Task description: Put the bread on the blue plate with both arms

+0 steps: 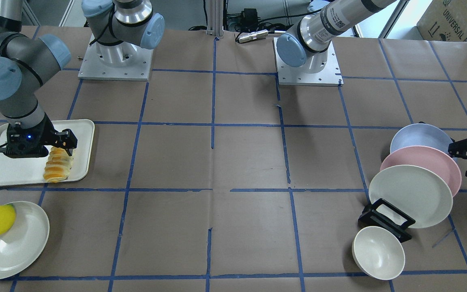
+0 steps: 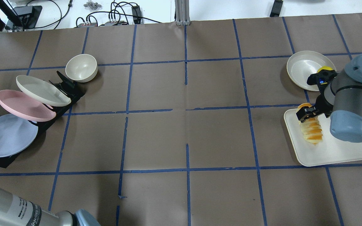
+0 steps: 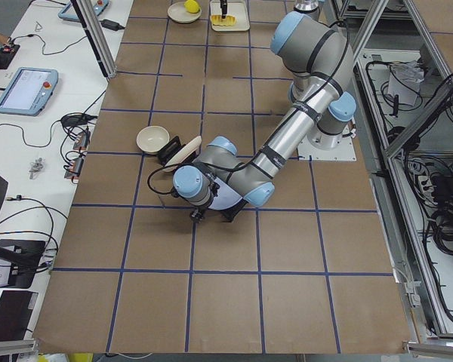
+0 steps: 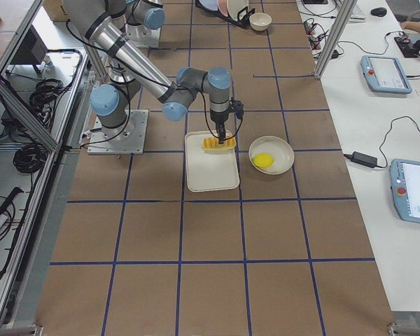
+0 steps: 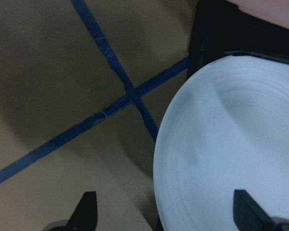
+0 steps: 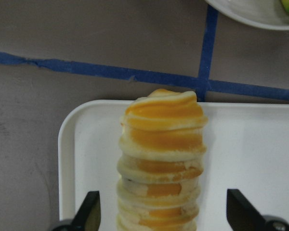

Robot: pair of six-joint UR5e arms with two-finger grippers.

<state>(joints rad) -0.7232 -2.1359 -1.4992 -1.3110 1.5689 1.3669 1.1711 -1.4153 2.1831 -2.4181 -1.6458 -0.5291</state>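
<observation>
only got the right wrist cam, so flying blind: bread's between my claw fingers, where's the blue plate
observer: the blue plate leans in a black rack at the table's other end, on the robot's left.
operator: alone in there
observer: no, a pink plate and a cream plate lean in the same rack.
operator: left claw on it yet
observer: the left claw is open, one finger each side of the plate's rim.
</observation>
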